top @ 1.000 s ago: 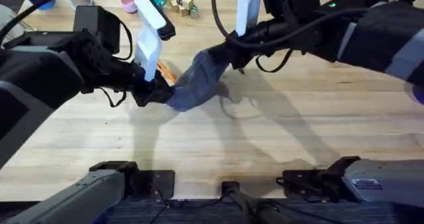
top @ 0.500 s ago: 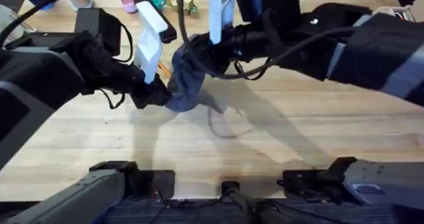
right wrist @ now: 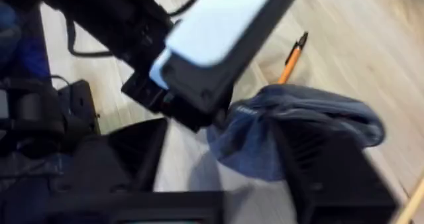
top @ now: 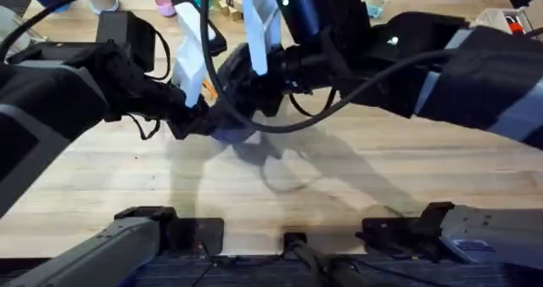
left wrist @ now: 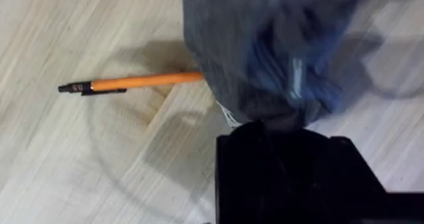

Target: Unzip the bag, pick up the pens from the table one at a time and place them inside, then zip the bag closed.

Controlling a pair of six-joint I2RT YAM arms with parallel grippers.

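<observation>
One blue-grey denim pouch (top: 227, 127) and one orange pen (left wrist: 132, 83) can be counted; a second pen cannot be made out. In the overhead view the pouch sits at about 11 o'clock from the table's (top: 356, 177) middle, bunched between the two arms, so its long axis is hard to read, running roughly from 7 toward 1 o'clock. The left gripper (top: 197, 117) is clamped on the pouch's near-left end; in the left wrist view the fabric is pinched right at its black fingers (left wrist: 291, 151). The right gripper (top: 254, 87) meets the pouch from the 2 o'clock side, its fingers (right wrist: 318, 164) straddling a fold of cloth (right wrist: 298, 128), though they are open and not gripping it. The pen lies flat on the wood, its far end tucked under the pouch's edge, black tip pointing away from the pouch. Against a second ago, the right arm has swung leftward and the pouch, then stretched long toward 2 o'clock, is now crumpled short against the left gripper.
</observation>
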